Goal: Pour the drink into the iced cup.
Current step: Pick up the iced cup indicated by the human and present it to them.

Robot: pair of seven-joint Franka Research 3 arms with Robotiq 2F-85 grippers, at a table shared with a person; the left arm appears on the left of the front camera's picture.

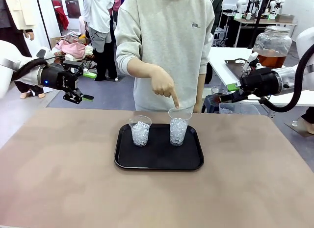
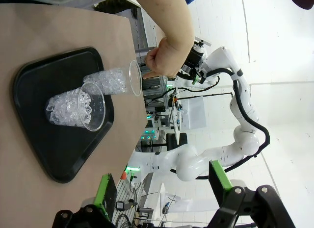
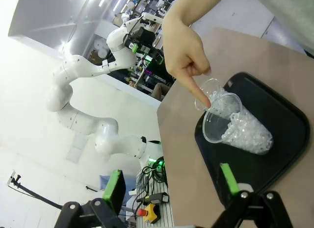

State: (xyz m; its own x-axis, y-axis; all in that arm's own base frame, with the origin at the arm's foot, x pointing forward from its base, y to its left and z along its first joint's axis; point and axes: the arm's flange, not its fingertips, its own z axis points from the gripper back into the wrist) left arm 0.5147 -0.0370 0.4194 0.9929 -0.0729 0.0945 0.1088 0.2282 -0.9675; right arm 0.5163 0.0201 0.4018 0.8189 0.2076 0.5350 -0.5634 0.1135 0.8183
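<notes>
Two clear cups of ice stand on a black tray (image 1: 159, 164): a left cup (image 1: 140, 131) and a right cup (image 1: 178, 127). A person's hand (image 1: 163, 85) points a finger down at the right cup's rim. The drink (image 1: 271, 59) is amber liquid in a glass dispenser jar (image 1: 273, 42) on a white table at the back right. My left gripper (image 1: 89, 86) hangs open at the far left, above the table's back edge. At the far right my right gripper (image 1: 226, 92) is open in front of the jar. The left wrist view shows the cups (image 2: 78, 108) beyond its gripper (image 2: 162, 184). The right wrist view has its gripper (image 3: 171, 181) facing the pointed-at cup (image 3: 240, 127).
The brown table (image 1: 59, 179) lies bare around the tray. A clear plastic bin (image 1: 238, 109) sits below my right gripper, off the table's far edge. The person stands at the far side, and other people and benches are behind.
</notes>
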